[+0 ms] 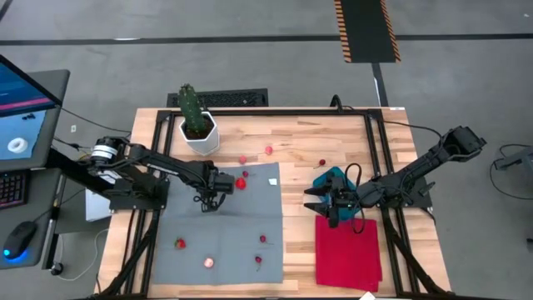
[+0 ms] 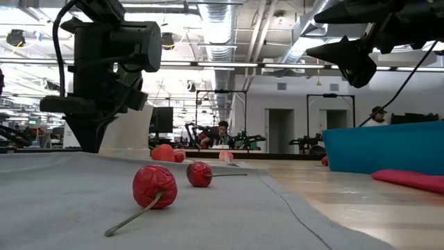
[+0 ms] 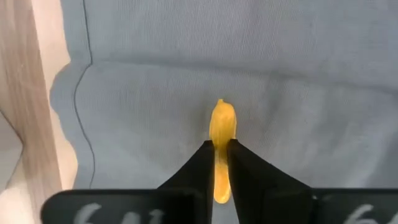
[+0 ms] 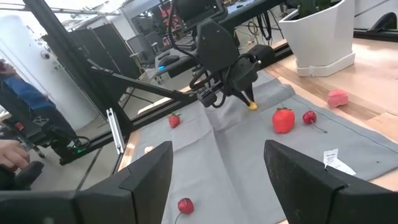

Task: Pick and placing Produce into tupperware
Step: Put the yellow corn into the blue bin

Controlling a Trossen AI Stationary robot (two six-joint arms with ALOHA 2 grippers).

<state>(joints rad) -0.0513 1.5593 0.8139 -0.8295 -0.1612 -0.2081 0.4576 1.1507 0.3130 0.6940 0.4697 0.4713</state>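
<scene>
Yellow produce (image 3: 222,134) sits clenched lengthwise in the left pincer (image 1: 211,202); the tupperware (image 1: 331,180) lies rightward (right pincer (image 1: 321,206) gaping beside it).

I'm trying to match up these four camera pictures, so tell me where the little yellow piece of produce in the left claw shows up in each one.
High view: not discernible; hidden under the left claw on the grey cloth.
Low view: not visible.
Left wrist view: yellow produce at centre, pinched between the dark fingers.
Right wrist view: a yellow tip at the far claw, left of the strawberry.
Shared landmark: the grey cloth.
</scene>
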